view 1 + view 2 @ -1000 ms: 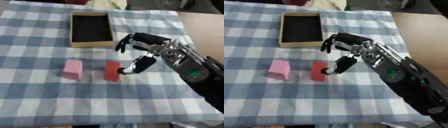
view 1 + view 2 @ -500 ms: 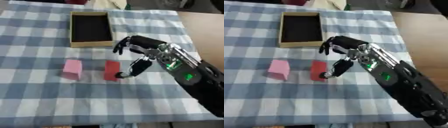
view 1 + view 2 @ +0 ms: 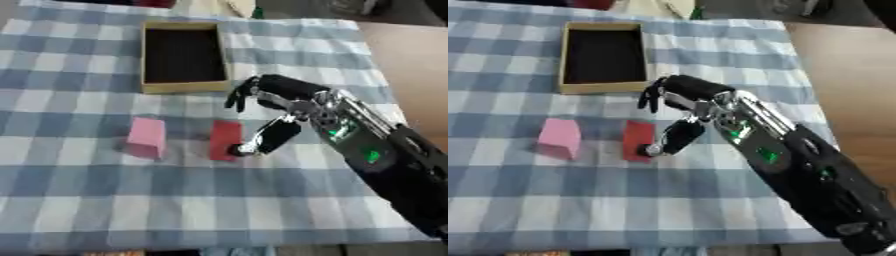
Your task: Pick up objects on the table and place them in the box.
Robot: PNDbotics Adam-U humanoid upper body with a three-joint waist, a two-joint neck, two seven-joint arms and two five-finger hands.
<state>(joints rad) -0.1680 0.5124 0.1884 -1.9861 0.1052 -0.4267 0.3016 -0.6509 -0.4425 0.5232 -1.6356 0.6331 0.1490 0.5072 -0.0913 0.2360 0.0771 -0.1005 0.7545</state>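
A red block (image 3: 225, 139) stands on the blue-and-white checked cloth near the middle, with a pink block (image 3: 146, 137) to its left. My right hand (image 3: 280, 102) reaches in from the right and hovers just right of the red block. Its thumb tip touches the block's lower right side, while the other fingers arch above, spread and apart from it. An open cardboard box (image 3: 181, 86) with a dark inside lies behind the blocks. My left hand shows in no view.
The bare wooden table top (image 3: 411, 65) lies beyond the cloth's right edge. Dim objects (image 3: 241, 7) sit past the far edge of the cloth, behind the box.
My right hand has barely moved, and its thumb still touches the red block's lower right side. Both blocks and the box stay where they were.
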